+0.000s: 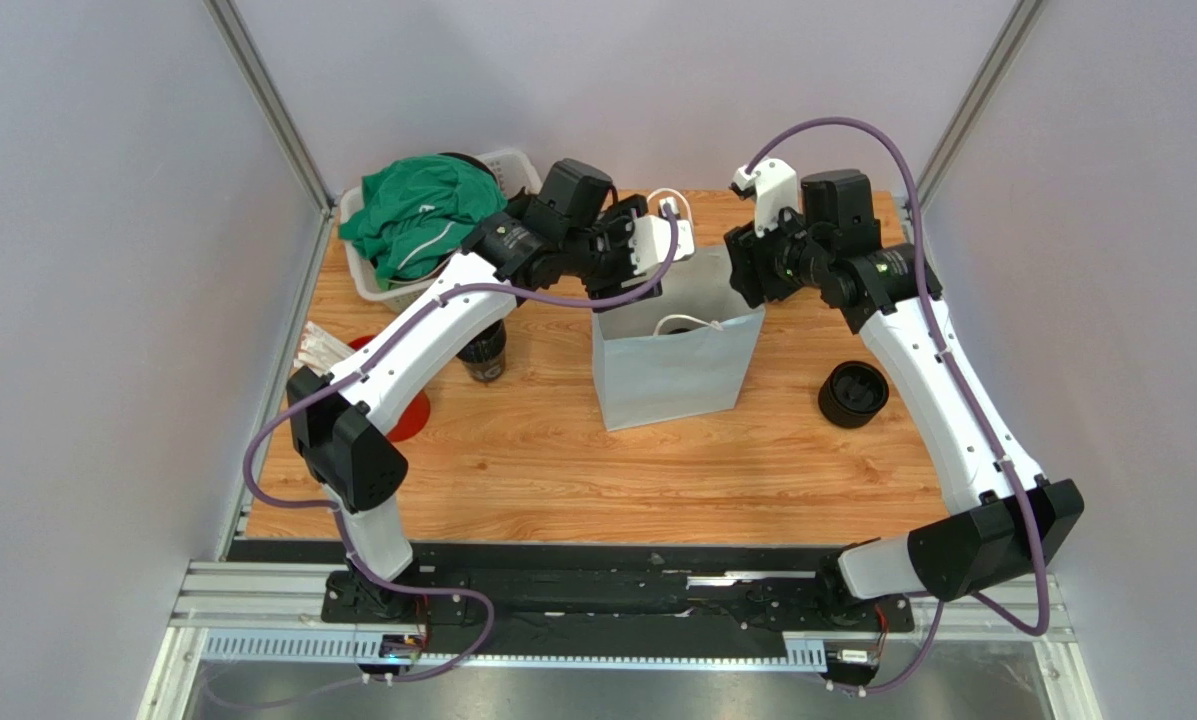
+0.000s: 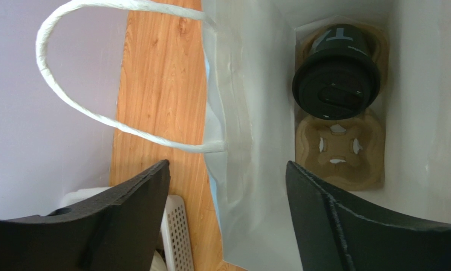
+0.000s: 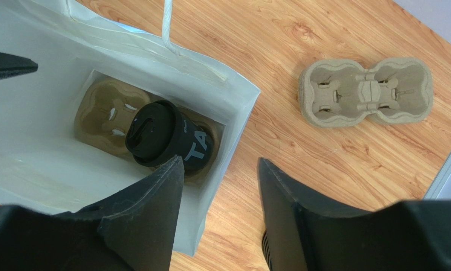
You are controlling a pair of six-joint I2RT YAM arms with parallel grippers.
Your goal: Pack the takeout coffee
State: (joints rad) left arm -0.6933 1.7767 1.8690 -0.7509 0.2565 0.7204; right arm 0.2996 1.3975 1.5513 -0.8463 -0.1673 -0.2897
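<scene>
The takeout coffee (image 2: 335, 84), a black paper cup with a black lid, stands in one socket of a brown cardboard carrier (image 2: 338, 155) on the floor of the white paper bag (image 1: 672, 360). The right wrist view shows the same cup (image 3: 159, 141) inside the bag (image 3: 222, 113). My left gripper (image 2: 227, 164) is open above the bag's left wall (image 2: 239, 113), one finger on each side of it. The right gripper (image 3: 221, 160) is open over the bag's right wall, one finger inside and one outside. Neither holds anything.
A second cardboard carrier (image 3: 366, 93), with nothing in it, lies on the wood beyond the bag. A squat black round piece (image 1: 854, 393) sits right of the bag. At back left is a white basket (image 1: 361, 270) with green cloth (image 1: 416, 210). A dark cup-like thing (image 1: 484, 357) stands under the left arm.
</scene>
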